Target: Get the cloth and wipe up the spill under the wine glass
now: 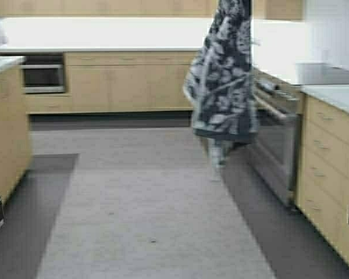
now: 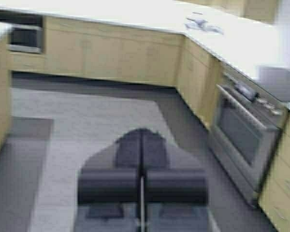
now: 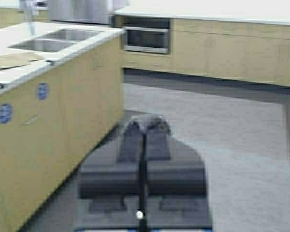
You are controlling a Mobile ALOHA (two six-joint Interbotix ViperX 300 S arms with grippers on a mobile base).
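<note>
The cloth (image 1: 222, 75), dark grey with a white leaf pattern, hangs down in mid-air in the high view, in front of the oven. Its top runs past the picture's upper edge, so what holds it is hidden. The wine glass and the spill are out of view. My left gripper (image 2: 141, 133) is shut, with nothing between its fingers, high over the grey rug. My right gripper (image 3: 145, 124) is also shut, high over the floor beside the island. My right gripper holds the cloth.
A steel oven (image 1: 279, 139) and wood cabinets (image 1: 331, 163) line the right side. An island (image 3: 53, 111) with a sink (image 3: 53, 38) stands on the left. A grey rug (image 1: 145, 209) covers the floor ahead. A small bluish thing (image 2: 203, 25) lies on the far counter.
</note>
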